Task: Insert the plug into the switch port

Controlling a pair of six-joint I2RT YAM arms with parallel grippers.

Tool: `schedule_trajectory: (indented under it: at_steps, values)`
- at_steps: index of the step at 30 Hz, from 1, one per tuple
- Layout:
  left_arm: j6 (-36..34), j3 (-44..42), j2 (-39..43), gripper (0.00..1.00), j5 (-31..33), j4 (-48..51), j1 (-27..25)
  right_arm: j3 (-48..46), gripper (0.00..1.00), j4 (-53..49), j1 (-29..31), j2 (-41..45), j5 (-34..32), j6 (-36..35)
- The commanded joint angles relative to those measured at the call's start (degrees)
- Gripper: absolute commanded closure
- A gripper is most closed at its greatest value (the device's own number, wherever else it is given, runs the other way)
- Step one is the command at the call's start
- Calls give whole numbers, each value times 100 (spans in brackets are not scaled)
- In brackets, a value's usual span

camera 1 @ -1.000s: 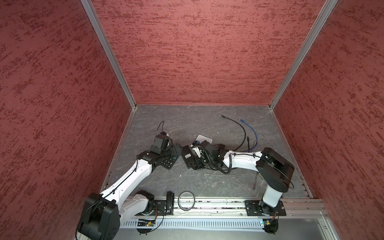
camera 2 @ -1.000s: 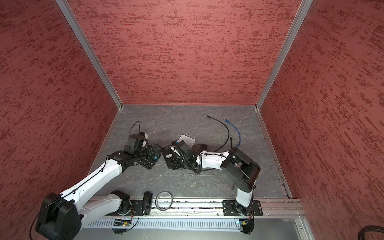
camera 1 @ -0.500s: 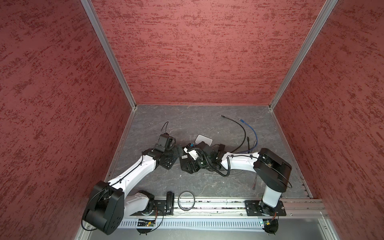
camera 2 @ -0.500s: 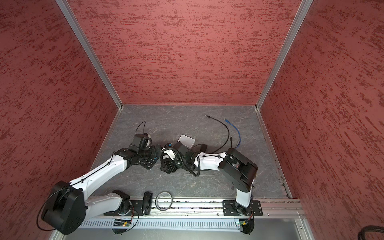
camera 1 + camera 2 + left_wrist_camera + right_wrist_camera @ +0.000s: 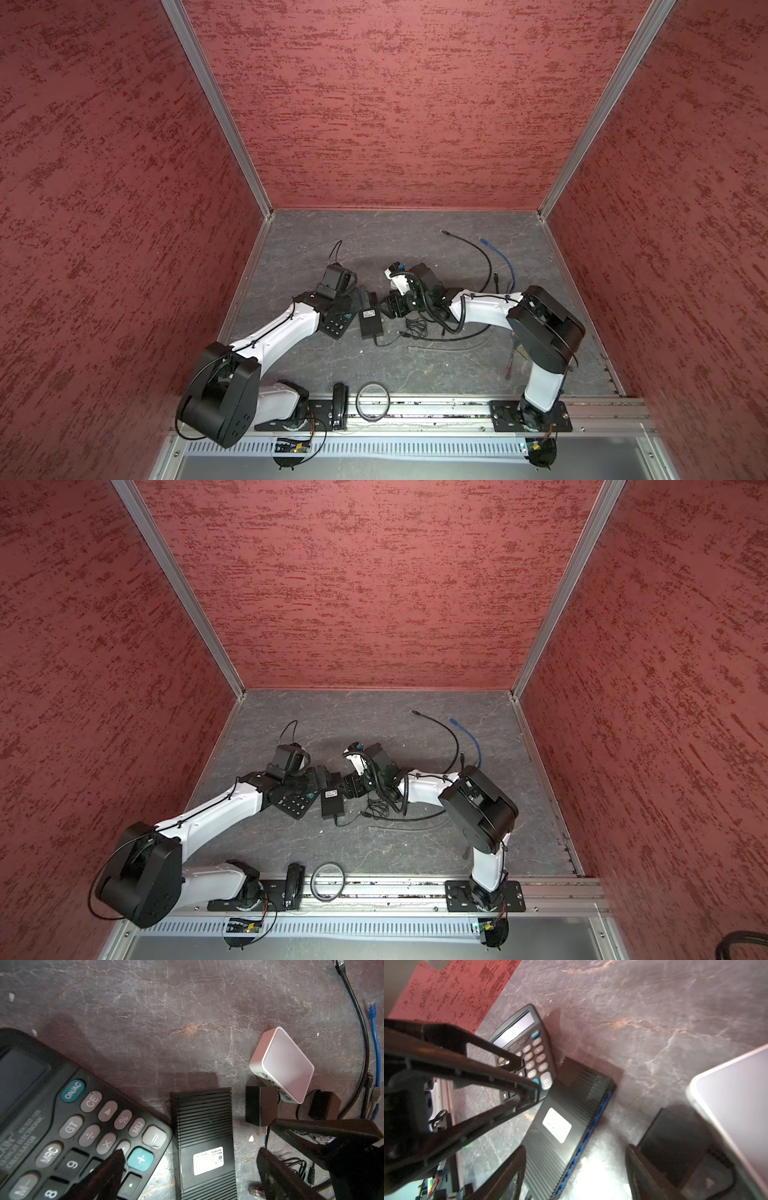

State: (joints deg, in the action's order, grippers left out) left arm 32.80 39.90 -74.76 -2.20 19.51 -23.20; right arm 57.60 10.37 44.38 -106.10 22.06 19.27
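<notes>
The black switch (image 5: 370, 321) is laid flat on the bench (image 5: 374, 249), with the calculator (image 5: 338, 326) set just beside it at 9 o'clock. The left jaws are spread wide open above both, with nothing gripped. The right jaws are parted and empty at its 3 o'clock side. The blue plug (image 5: 482, 240) and black plug (image 5: 444, 232) are left lying at 1 o'clock, well apart from it.

Black plastic calculator (image 5: 62, 1126) beneath one finger of the left gripper (image 5: 190, 1154): keys ON/AC, CE, GT, MU, MRC, 9, 8. The white label (image 5: 208, 1160) on the ribbed black metal box (image 5: 202, 1118) is illegible.
</notes>
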Motion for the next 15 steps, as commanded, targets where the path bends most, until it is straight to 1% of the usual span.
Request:
schedule_trajectory:
  at_steps: [1, 9, 15]
  values:
    - [117, 176, -162, 0, 142, -381, -44, 157, 24, 306, -117, -205, 297, -110]
    - [87, 471, -711, 0, 64, -696, -85, 101, 25, 396, -123, -226, 686, -419]
    - [53, 693, -1249, 0, -13, -803, -127, -182, 25, 615, -122, -147, 906, -397]
